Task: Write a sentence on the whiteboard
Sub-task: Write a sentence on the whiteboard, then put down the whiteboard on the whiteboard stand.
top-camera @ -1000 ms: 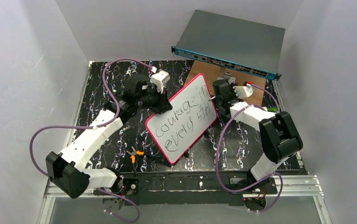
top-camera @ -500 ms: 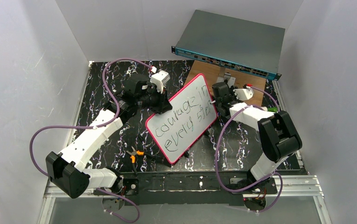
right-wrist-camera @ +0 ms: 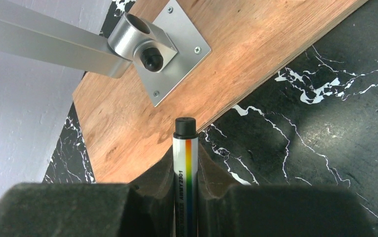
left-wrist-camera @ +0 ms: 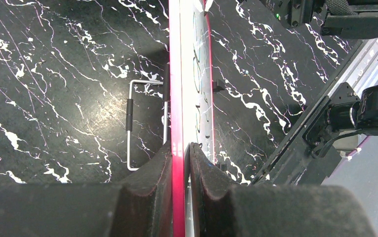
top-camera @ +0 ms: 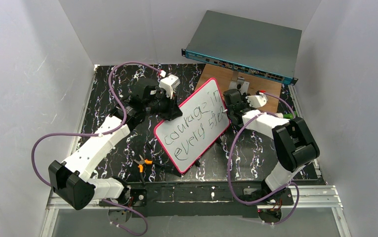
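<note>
The whiteboard [top-camera: 192,126] sits in the middle of the black marbled table [top-camera: 108,95], between the two arms, turned so that its long side runs from near left to far right. On its white face the sentence [top-camera: 194,129] is written in black marker in two slanted lines: "courage in" on the far line and "every step" on the near one. The left gripper [left-wrist-camera: 182,149] is pinched on the board's pink-red frame at the far left edge, one dark pad on each face. From the left wrist the board shows edge-on, with a bent wire stand [left-wrist-camera: 136,124] just beside its back. The right gripper [right-wrist-camera: 186,154] is at the board's far right end, near the word "step", and is pressed together around a marker [right-wrist-camera: 185,174]. The marker's white barrel carries a rainbow stripe and small print that seems to read "AWMY2301"; the lettering before it is too small to read. Its black end points at a wooden board [right-wrist-camera: 256,44] bearing a screwed-on metal plate [right-wrist-camera: 173,48] with a tube socket. Behind that, at the far right, lies a grey-teal network switch [top-camera: 248,43]; the labels on its ports are too small to read. Orange-handled pliers [top-camera: 141,164] lie near the left arm's base.
</note>
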